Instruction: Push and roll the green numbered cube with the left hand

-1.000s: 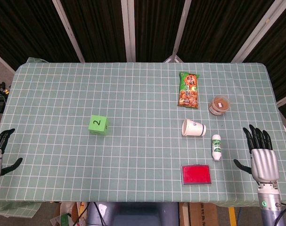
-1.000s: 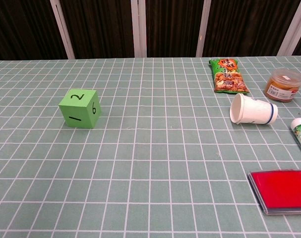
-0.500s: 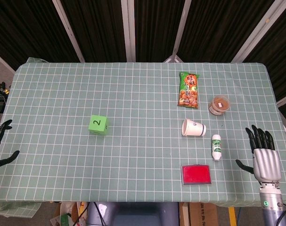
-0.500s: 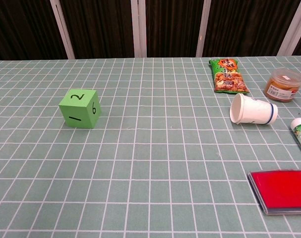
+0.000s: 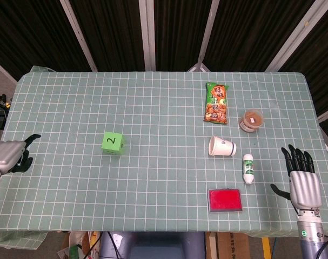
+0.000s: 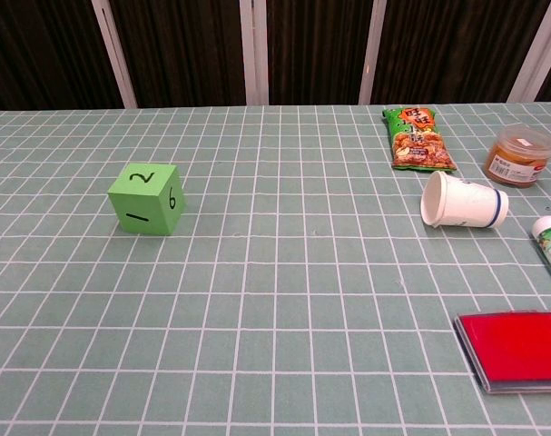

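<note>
The green numbered cube (image 5: 113, 143) (image 6: 147, 198) rests on the checked tablecloth left of centre, with a 2 on top and a 1 and a 6 on its near sides. My left hand (image 5: 12, 154) lies over the table's left edge, well left of the cube, palm down, holding nothing, its dark fingers pointing towards the cube. My right hand (image 5: 300, 178) hovers at the near right corner with fingers spread, holding nothing. Neither hand shows in the chest view.
On the right half lie a green snack packet (image 5: 216, 102), a small lidded jar (image 5: 251, 120), a tipped white paper cup (image 5: 222, 146), a small white bottle (image 5: 248, 168) and a flat red case (image 5: 225, 200).
My left hand has turned and come in over the table's left edge towards the cube. The right hand and the cube have stayed put.
</note>
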Available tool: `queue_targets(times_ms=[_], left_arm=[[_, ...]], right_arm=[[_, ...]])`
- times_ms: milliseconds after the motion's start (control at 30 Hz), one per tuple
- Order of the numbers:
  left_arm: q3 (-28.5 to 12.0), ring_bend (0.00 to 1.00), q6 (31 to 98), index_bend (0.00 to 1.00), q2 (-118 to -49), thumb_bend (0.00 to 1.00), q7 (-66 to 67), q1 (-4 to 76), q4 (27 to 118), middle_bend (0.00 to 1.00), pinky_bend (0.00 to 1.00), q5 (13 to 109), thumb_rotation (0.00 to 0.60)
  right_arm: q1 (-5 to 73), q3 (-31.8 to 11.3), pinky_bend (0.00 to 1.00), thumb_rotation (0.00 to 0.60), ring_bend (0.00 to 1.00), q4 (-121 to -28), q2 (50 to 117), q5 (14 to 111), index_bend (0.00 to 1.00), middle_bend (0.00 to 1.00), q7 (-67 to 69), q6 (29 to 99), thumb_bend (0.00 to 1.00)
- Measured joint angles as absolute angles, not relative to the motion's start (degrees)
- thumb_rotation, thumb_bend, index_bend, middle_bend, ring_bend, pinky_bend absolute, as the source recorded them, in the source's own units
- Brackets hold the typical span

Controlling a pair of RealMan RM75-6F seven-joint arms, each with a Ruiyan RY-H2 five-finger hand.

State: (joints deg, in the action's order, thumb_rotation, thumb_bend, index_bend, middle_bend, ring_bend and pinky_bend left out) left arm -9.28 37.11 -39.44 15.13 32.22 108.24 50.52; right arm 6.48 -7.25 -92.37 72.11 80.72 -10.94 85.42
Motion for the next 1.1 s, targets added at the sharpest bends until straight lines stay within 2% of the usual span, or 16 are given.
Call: queue_targets(times_ms=[100, 267, 500, 800, 1100], left_arm=[[-7.83, 0.7, 34.37, 0.12, -39.19, 0.95, 20.71, 39.55, 108.09, 0.82, 0.73, 41.86, 0.6], [-3.65, 0.7, 32.89, 0.13, -41.15, 0.96, 27.64, 48.76, 107.09, 0.82, 0.73, 28.4, 0.6], [4.28, 0.7, 32.31, 0.13, -49.6, 0.96, 34.54, 63.19, 104.15, 0.82, 0.73, 10.47, 0.6], [10.12, 0.7, 33.83, 0.13, -56.49, 0.96, 36.04, 71.04, 102.17, 0.82, 0.73, 5.32, 0.6], [10.79, 0.7, 33.01, 0.13, -57.98, 0.96, 33.9, 71.92, 101.64, 0.82, 0.73, 5.94, 0.6]], right_arm=[[6.71, -7.37, 0.0, 0.6, 0.02, -92.24, 72.35, 80.15, 0.07, 0.0, -11.49, 84.85, 0.05], [6.87, -7.45, 0.0, 0.6, 0.02, -92.15, 72.62, 79.4, 0.07, 0.0, -12.28, 84.34, 0.04], [6.9, -7.86, 0.0, 0.6, 0.02, -92.06, 73.03, 78.14, 0.07, 0.0, -13.03, 84.16, 0.04], [7.0, -8.11, 0.0, 0.6, 0.02, -91.99, 73.07, 77.45, 0.07, 0.0, -13.11, 83.86, 0.04], [7.13, -7.91, 0.0, 0.6, 0.02, -91.5, 73.14, 78.66, 0.07, 0.0, -12.88, 84.2, 0.05]])
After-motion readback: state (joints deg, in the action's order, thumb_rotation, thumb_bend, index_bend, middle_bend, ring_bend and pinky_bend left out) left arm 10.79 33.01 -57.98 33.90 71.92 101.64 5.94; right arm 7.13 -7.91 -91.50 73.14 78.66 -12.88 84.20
